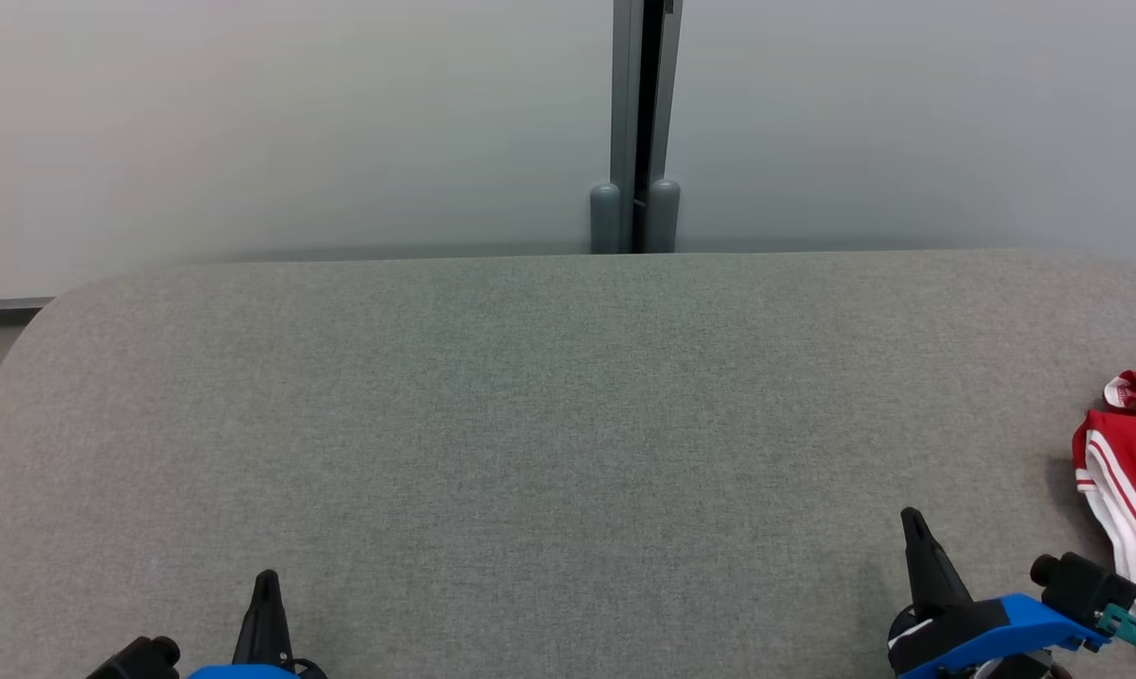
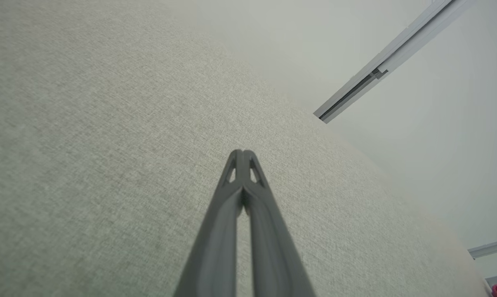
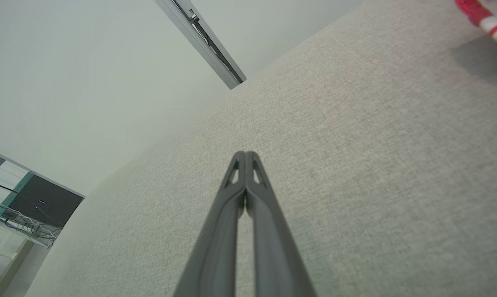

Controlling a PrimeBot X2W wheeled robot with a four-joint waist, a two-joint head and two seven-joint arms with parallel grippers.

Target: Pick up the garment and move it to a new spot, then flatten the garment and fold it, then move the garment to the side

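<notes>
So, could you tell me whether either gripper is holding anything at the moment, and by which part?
Nothing is held. The left gripper and the right gripper are both shut on nothing; the red-and-white garment lies apart, to the right.

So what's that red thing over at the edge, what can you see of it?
The garment is red cloth with white stripes and white trim, like soft sportswear. It lies crumpled on the grey cloth-covered table at its right end, partly cut off by the picture's edge. The shut right gripper stands beside it, fingers clear of it.
</notes>
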